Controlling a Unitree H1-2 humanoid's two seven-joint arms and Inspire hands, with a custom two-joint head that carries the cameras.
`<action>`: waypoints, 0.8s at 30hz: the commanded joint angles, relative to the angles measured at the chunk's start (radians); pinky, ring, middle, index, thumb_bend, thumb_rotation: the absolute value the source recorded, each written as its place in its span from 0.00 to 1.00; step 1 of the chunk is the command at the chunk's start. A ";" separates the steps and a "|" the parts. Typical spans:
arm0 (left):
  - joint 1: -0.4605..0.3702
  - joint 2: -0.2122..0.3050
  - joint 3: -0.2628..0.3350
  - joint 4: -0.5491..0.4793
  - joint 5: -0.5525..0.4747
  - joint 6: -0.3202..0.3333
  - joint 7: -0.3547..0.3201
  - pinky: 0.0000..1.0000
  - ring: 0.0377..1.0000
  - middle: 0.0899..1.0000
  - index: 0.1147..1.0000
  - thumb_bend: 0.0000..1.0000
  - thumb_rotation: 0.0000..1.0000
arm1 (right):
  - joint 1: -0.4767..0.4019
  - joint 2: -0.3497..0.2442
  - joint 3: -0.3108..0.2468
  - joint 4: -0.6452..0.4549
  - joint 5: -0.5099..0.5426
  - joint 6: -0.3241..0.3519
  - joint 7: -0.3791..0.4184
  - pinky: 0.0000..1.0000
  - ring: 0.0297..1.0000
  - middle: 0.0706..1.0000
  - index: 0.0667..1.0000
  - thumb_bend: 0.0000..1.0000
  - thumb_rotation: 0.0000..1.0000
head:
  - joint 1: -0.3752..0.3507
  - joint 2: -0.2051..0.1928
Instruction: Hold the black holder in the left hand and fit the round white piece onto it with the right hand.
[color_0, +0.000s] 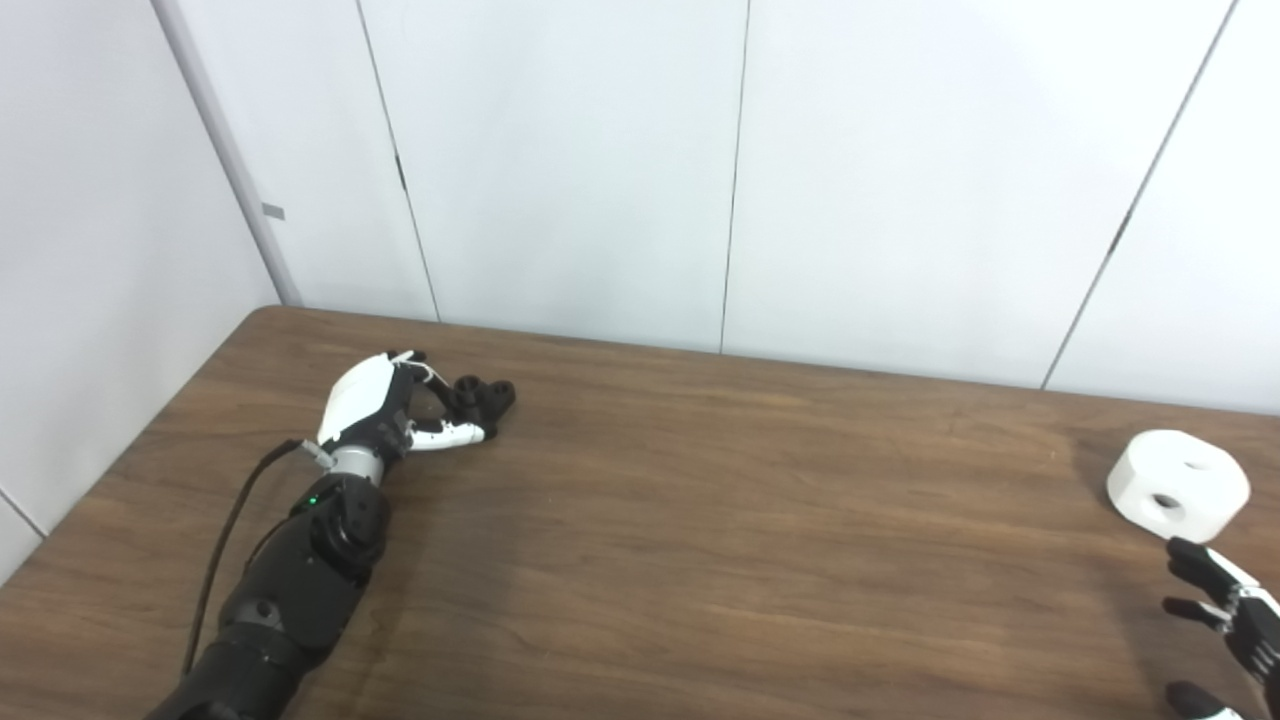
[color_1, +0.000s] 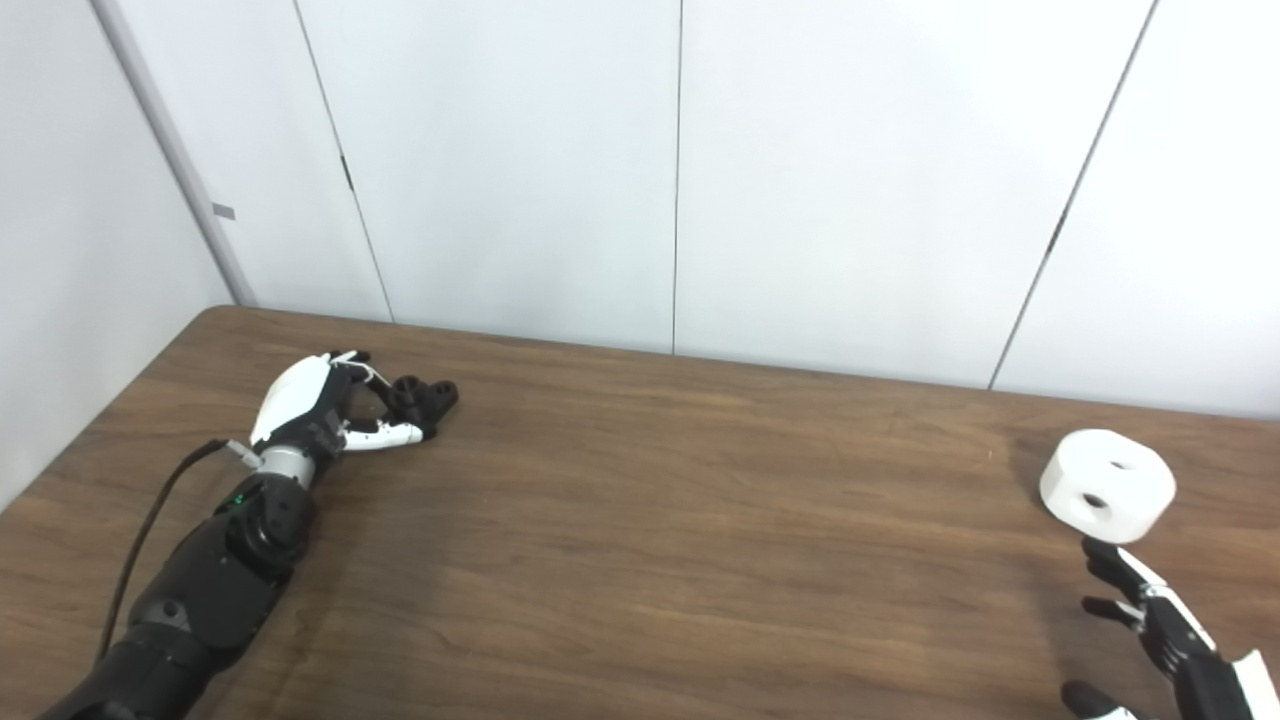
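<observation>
Counter (color_0: 700, 520) of dark wood grain | one black holder (color_0: 482, 397), knobbly, at far left, left hand (color_0: 385, 410) fingers curled on it | one round white piece (color_1: 1107, 487), smooth, two holes, far right of holder | right hand (color_1: 1150, 620) beside piece, fingers spread, empty.

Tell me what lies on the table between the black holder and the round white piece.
Nothing: between the black holder and the round white piece there is only bare brown table. Both eye views show that stretch unobstructed.
</observation>
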 joint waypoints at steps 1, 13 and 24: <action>0.005 0.008 -0.018 -0.003 0.006 -0.008 -0.032 1.00 1.00 0.92 0.41 0.52 0.05 | 0.035 0.044 0.025 0.049 -0.005 -0.031 -0.007 0.76 0.87 0.87 0.83 0.92 0.73 | -0.003 0.002; 0.071 -0.023 -0.028 -0.146 0.000 -0.058 -0.037 1.00 1.00 0.93 0.41 0.52 0.05 | 0.023 0.056 0.010 0.050 -0.044 -0.019 -0.038 0.98 0.98 0.96 0.93 0.55 0.47 | -0.040 0.005; 0.145 -0.060 -0.020 -0.313 0.009 -0.036 -0.062 1.00 1.00 0.95 0.41 0.52 0.05 | 0.011 0.056 0.014 0.059 -0.039 -0.016 -0.036 0.97 0.97 0.97 0.94 0.55 0.46 | -0.041 0.005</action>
